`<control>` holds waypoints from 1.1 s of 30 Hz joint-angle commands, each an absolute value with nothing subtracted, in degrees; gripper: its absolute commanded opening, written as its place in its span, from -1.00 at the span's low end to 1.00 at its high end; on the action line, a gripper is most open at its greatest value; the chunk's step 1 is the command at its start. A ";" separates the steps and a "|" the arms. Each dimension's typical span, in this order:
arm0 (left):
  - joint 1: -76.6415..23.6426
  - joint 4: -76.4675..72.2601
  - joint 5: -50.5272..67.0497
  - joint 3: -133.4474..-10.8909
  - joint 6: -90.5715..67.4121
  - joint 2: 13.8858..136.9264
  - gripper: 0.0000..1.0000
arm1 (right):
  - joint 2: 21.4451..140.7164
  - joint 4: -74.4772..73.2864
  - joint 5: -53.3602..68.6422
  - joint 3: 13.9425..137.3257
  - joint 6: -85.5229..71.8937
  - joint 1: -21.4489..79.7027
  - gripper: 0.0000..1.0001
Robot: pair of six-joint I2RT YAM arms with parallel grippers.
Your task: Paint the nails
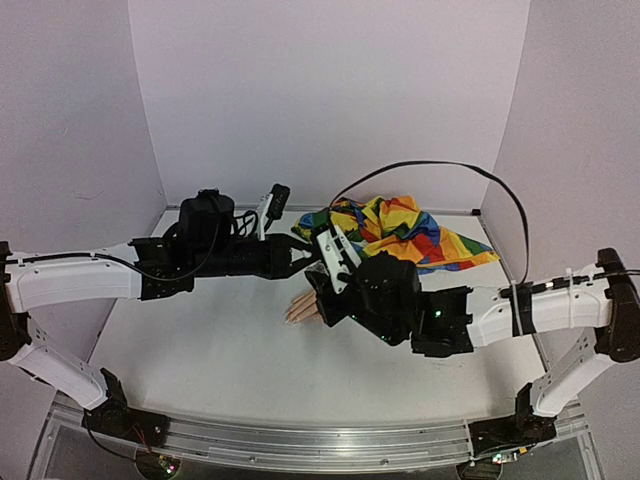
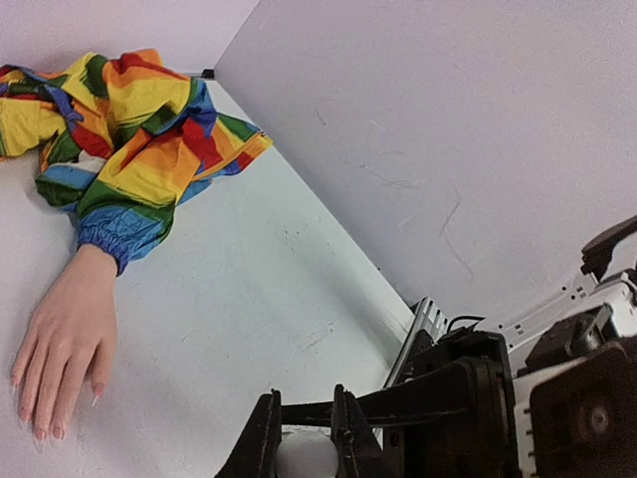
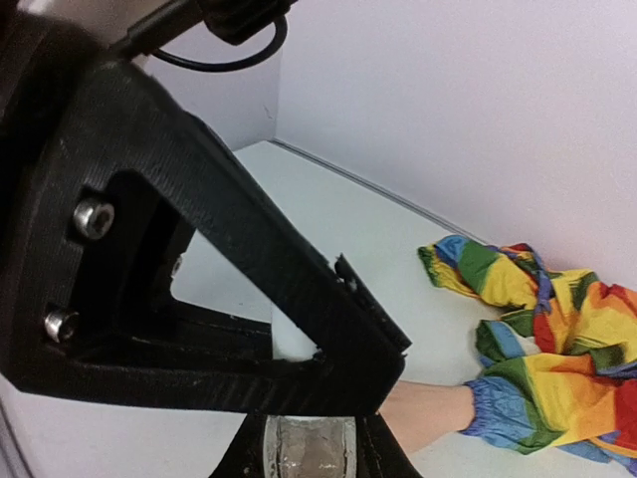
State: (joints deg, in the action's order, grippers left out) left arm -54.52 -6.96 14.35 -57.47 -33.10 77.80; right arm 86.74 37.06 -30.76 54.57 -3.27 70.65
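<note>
The peach mannequin hand (image 1: 305, 307) lies palm down on the table, its rainbow patchwork sleeve (image 1: 405, 230) trailing to the back right. In the left wrist view the hand (image 2: 62, 344) shows its tiny nails (image 2: 40, 432) at the fingertips. Both grippers meet just above and behind the hand. My right gripper (image 3: 309, 446) is shut on a small clear bottle (image 3: 309, 460). My left gripper (image 2: 305, 400) is shut on the bottle's white cap (image 2: 304, 456), which also shows in the right wrist view (image 3: 293, 337). In the top view the left gripper (image 1: 302, 258) and right gripper (image 1: 322, 274) hide the bottle.
White walls close in the table (image 1: 200, 350) at the back and sides. A black cable (image 1: 450, 168) loops over the back right. The metal rail (image 1: 300, 440) runs along the near edge.
</note>
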 commanded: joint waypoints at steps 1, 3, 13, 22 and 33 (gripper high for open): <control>-53.26 -4.19 6.47 -57.97 -37.57 76.39 -1.00 | 87.70 38.48 -55.69 55.99 3.17 69.17 -1.00; -53.26 -4.00 6.52 -57.96 -37.39 76.42 -1.00 | 88.09 39.24 -51.26 56.27 3.19 69.13 -1.00; -53.17 -4.24 11.09 -56.63 -30.49 70.67 0.62 | 82.33 39.43 7.69 52.39 -5.08 58.05 -1.00; -53.09 -13.11 34.78 -57.55 -19.03 67.52 0.72 | 82.69 51.93 55.88 54.52 -23.87 50.13 -1.00; -53.36 -20.02 51.78 -61.01 -22.85 73.85 0.27 | 82.89 65.45 62.41 53.10 -32.93 50.19 -1.00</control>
State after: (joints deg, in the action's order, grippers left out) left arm -53.19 -14.41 43.94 -57.39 -21.82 73.03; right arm 84.84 56.53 57.56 52.18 -28.95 50.22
